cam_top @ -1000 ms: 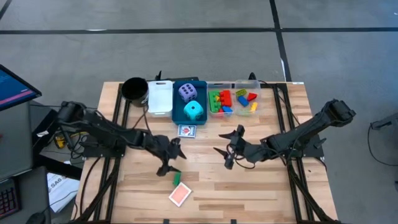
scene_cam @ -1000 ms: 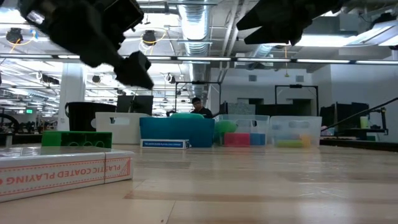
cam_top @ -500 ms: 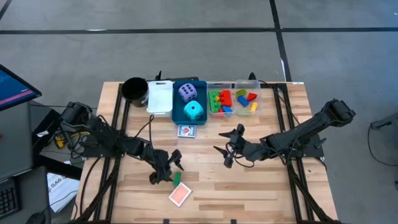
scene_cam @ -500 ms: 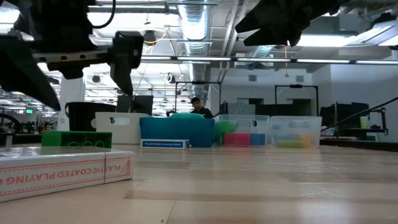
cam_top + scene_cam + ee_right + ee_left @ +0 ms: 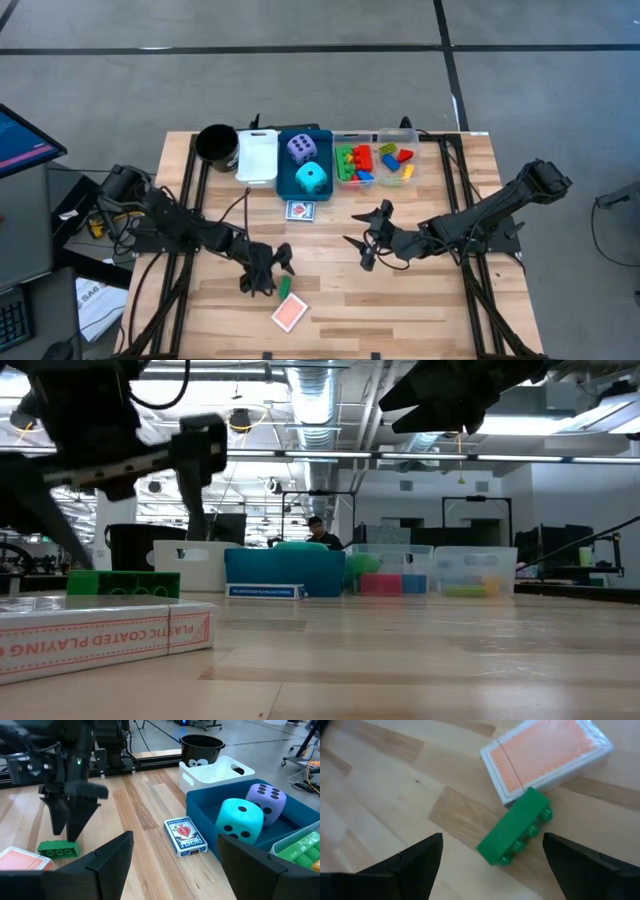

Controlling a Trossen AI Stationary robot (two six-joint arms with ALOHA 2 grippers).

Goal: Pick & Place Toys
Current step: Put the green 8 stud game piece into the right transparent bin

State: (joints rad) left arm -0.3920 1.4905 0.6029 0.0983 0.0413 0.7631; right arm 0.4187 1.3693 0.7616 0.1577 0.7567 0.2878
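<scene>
My left gripper (image 5: 262,275) hangs open just above the table near its front edge, fingers spread wide, right beside a green brick (image 5: 515,826). In my left wrist view the brick lies on the wood between my two fingers (image 5: 412,865), not yet touched. One end of the brick rests against a red-backed pack of playing cards (image 5: 546,757), which lies flat on the table.

My right gripper (image 5: 366,239) waits open and empty over the middle of the table, well apart from the brick.

Along the far edge of the table stand a black cup (image 5: 216,143), a white bin (image 5: 258,155), a blue bin (image 5: 322,152) and a clear bin (image 5: 376,139). The blue bin holds a purple die (image 5: 301,149) and a cyan die (image 5: 311,179). The clear bin holds small red, green, blue and yellow bricks (image 5: 358,162). A second pack of cards with a blue box (image 5: 300,211) lies flat just in front of the blue bin.

A person (image 5: 317,531) shows far behind the table in the low view.
</scene>
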